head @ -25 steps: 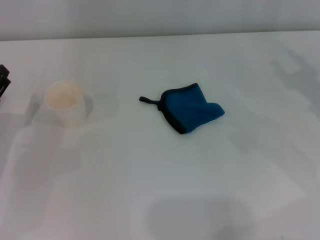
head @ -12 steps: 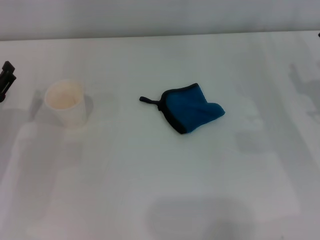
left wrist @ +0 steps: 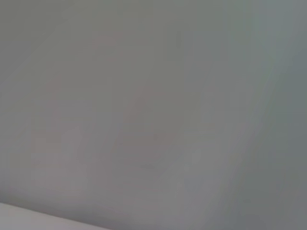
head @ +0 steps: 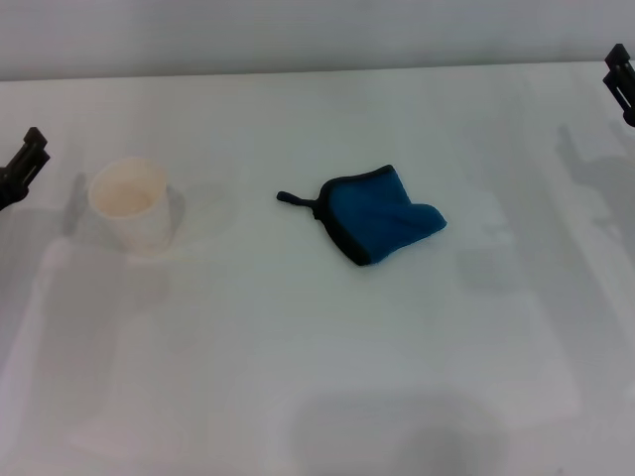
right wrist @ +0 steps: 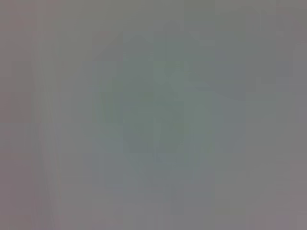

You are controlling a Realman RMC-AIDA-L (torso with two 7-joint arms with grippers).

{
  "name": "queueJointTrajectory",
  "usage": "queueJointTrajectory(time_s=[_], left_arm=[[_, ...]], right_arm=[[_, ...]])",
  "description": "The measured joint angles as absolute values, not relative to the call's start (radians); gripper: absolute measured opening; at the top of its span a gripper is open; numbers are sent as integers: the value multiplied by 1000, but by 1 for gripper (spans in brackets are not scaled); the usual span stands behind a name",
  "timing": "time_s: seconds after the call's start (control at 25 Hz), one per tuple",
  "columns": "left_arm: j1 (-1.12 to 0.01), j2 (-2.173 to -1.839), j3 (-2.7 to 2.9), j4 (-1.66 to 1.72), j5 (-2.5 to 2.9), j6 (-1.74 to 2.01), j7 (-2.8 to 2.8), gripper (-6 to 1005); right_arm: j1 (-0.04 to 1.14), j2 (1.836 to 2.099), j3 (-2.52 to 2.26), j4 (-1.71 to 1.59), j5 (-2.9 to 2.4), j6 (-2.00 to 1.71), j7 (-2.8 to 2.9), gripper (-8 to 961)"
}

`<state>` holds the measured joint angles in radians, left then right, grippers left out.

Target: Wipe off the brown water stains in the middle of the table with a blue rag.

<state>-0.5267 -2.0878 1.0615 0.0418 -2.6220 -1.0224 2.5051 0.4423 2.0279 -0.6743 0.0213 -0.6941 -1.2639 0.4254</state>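
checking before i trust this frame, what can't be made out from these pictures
- Brown water stains: none can be made out in the head view on the white table.
- Left tool: cut off by the head view's left edge.
- Right tool: cut off by its right edge.
- Both wrist views: featureless grey blur.
- Underside of the bunched blue rag: hidden by its own folds.

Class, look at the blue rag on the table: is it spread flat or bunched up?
Bunched up. The blue rag lies folded over itself in a humped wedge, its black trim curling along one side.
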Motion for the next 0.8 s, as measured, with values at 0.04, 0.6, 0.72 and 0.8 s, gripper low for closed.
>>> queueJointTrajectory(time_s=[0.04, 0.6, 0.72, 0.8], left_arm=[[-530, -2088, 1062, 43, -2623, -1022, 2505, 888], [-566, -2090, 1053, 41, -2633, -1006, 2506, 887], [-572, -2089, 1053, 43, -2644, -985, 2507, 887], [-580, -2089, 1053, 44, -2652, -970, 2508, 887]], right_arm=[[442, 2028, -675, 22, -694, -1264, 425, 818], [451, 2026, -674, 17, -693, -1270, 418, 818], [455, 2025, -674, 17, -693, -1270, 418, 818], [456, 2026, -673, 17, -693, -1269, 418, 818]])
